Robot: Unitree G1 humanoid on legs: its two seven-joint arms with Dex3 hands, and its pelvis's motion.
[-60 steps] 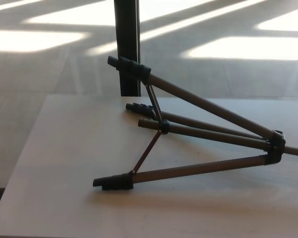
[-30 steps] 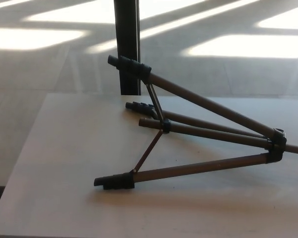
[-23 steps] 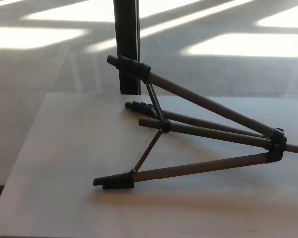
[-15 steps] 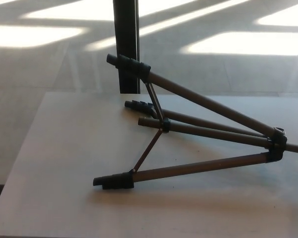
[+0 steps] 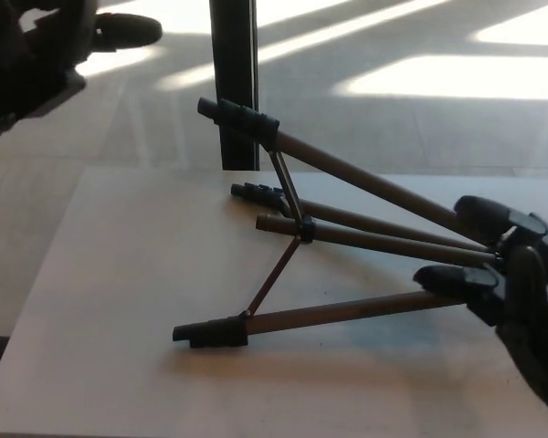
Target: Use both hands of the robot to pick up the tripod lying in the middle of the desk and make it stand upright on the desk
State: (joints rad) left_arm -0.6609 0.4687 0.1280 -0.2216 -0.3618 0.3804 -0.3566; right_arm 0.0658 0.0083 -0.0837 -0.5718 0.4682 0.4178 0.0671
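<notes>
Sunlit floor behind, pale worktop [image 5: 119,274] in front. Right hand [image 5: 507,283] in from the right edge, fingers spread and gripping nothing, thumb and fingers bracketing the hub end of the tripod [image 5: 347,233] without visibly clamping it. Looked like the reach-and-close step. Left hand [image 5: 46,55] high at the top left corner, well apart from the tripod; dark and blurred there, so impossible to tell whether splayed or clenched.

Tripod lay on its side mid-worktop, legs splayed, hub toward the right hand. Near leg [image 5: 347,312] flat on the surface with its foot [image 5: 210,333] pointing left; upper leg [image 5: 347,173] raised, its foot [image 5: 237,117] up against the dark post [image 5: 233,82] behind.

To do it well, probably: close right fingers firmly round the hub, not on a single leg. Bring left hand down onto the raised leg near its foot. Then rotate about the near foot, slowly, keeping the braces [image 5: 274,278] spread. Risk of the feet skating on that smooth top.
</notes>
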